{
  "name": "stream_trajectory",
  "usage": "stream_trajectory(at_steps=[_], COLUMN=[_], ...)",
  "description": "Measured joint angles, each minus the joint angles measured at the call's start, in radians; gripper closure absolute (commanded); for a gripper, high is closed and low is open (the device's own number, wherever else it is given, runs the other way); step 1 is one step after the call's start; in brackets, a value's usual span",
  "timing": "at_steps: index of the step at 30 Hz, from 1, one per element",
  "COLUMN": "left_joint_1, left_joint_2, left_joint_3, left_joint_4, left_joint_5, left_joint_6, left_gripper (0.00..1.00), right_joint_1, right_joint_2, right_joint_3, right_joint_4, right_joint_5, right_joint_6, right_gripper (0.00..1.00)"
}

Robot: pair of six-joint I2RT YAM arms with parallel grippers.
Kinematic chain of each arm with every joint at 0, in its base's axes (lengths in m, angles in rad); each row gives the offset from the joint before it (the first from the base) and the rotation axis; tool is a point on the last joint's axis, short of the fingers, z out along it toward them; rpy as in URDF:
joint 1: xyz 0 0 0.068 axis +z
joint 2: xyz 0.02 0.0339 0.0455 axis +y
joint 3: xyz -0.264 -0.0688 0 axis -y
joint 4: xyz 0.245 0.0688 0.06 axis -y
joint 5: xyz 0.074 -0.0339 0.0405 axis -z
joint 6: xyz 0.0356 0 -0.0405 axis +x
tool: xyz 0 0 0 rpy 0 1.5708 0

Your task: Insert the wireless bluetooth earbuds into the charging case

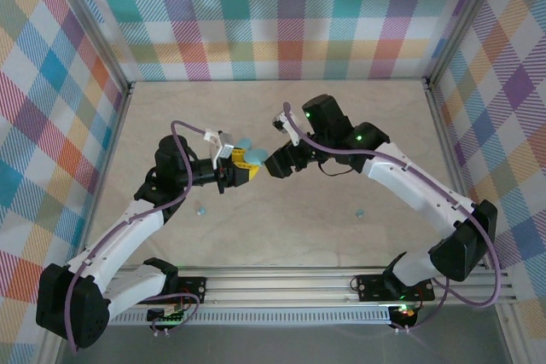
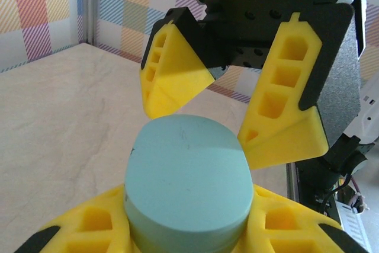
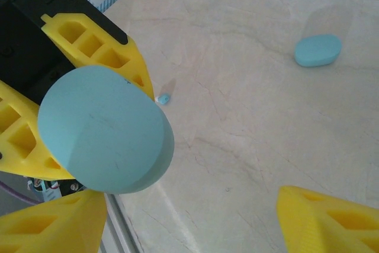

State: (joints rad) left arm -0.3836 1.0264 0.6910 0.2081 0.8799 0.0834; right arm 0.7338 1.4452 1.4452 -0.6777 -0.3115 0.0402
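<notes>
Clamping the charging case (image 1: 257,158) clear of the surface (image 1: 299,236) at centre frame, the left tool (image 1: 247,164) offers its broad face to the right tool (image 2: 228,93) — jaws spread, empty — likely for opening the lid; two earbuds (image 1: 199,208) lie loose below, lower left and lower right.

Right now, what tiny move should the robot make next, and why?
Probably the right hand should ease forward and close on the free end of the case. The left hand clamps the case, which looks shut; the right hand's fingers stand open just in front of it; an earbud lies on the table. It likely must be opened first.
</notes>
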Motion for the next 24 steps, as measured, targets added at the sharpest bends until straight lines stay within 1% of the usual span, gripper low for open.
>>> stream_trajectory(at_steps=[6,12,17,19,24], left_joint_1=[0.001,0.0,0.0,0.0,-0.002], left_joint_2=[0.0,-0.007,-0.023,-0.023,-0.023], left_joint_3=[0.0,0.0,0.0,0.0,0.0], left_joint_4=[-0.005,-0.026,-0.031,-0.031,-0.052], left_joint_5=[-0.006,0.014,0.02,0.02,0.034], left_joint_6=[0.0,0.0,0.0,0.0,0.0], left_gripper=[1.0,1.0,1.0,1.0,1.0], right_joint_1=[0.0,0.0,-0.001,-0.001,-0.009], right_joint_2=[0.001,0.042,0.053,0.047,-0.024], right_joint_3=[0.017,0.095,0.1,0.089,-0.028], right_joint_4=[-0.006,-0.01,-0.01,0.003,0.078], right_joint_5=[0.018,0.035,0.037,0.02,-0.046], right_joint_6=[0.013,0.048,0.056,0.049,0.041], right_gripper=[0.24,0.24,0.24,0.24,0.23])
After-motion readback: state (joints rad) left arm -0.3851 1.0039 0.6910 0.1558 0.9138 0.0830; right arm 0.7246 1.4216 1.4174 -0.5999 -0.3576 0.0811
